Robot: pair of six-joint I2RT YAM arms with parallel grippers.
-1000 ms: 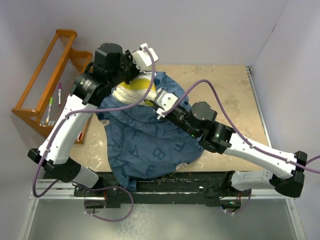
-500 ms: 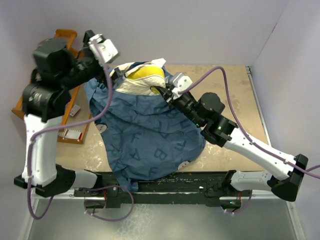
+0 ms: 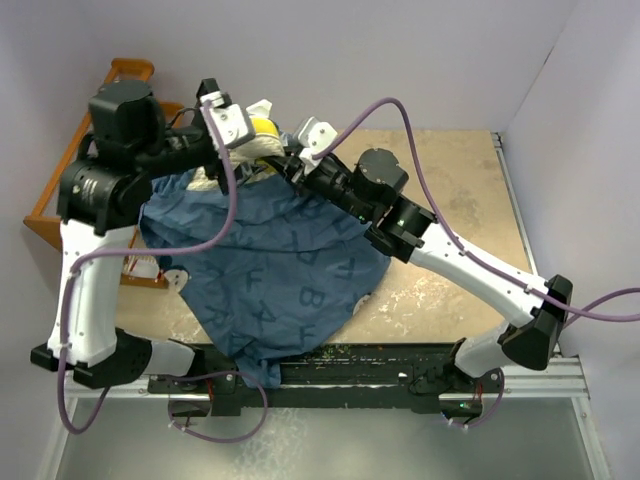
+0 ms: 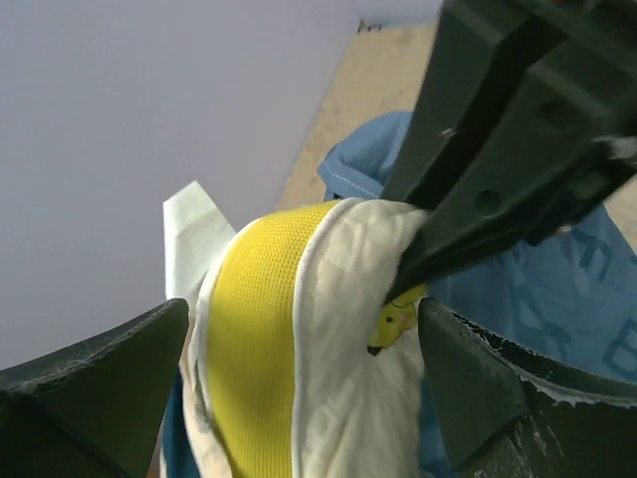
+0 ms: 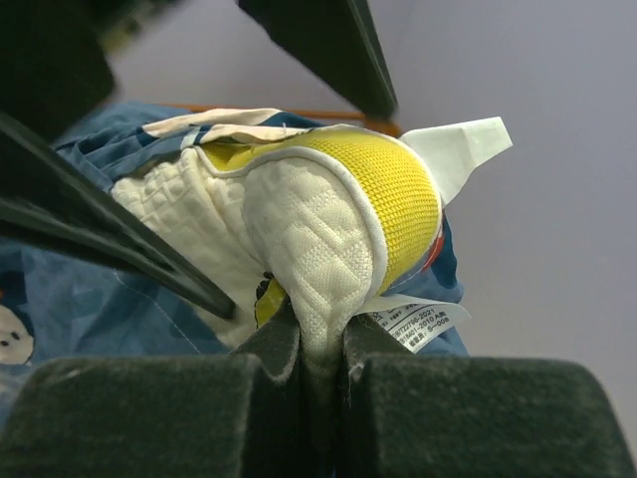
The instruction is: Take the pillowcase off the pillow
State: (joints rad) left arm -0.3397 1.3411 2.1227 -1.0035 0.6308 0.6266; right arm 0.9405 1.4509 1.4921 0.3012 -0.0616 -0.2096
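The slate-blue pillowcase [image 3: 270, 270] hangs in a heap over the table's left half, still around the pillow. Only the pillow's corner [image 3: 262, 128] sticks out at the top, cream quilted with a yellow band [image 4: 254, 329] and a white tag [image 5: 418, 319]. My right gripper [image 5: 320, 344] is shut on the quilted corner [image 5: 318, 239], holding it up above the table [image 3: 450, 190]. My left gripper [image 4: 299, 398] is open, its jaws standing wide on either side of that same corner without touching it. In the top view the left gripper [image 3: 248, 145] meets the right gripper [image 3: 284, 165] at the pillow's top.
A wooden rack [image 3: 60, 200] with pens stands at the left edge of the table, partly behind my left arm. Purple cables loop over both arms. Walls close the back and right sides. Bare tan tabletop shows on the right.
My left gripper has let go and opened wide, then come back around the pillow corner. The right arm has lifted the held corner up and to the left; the pillowcase slid left.
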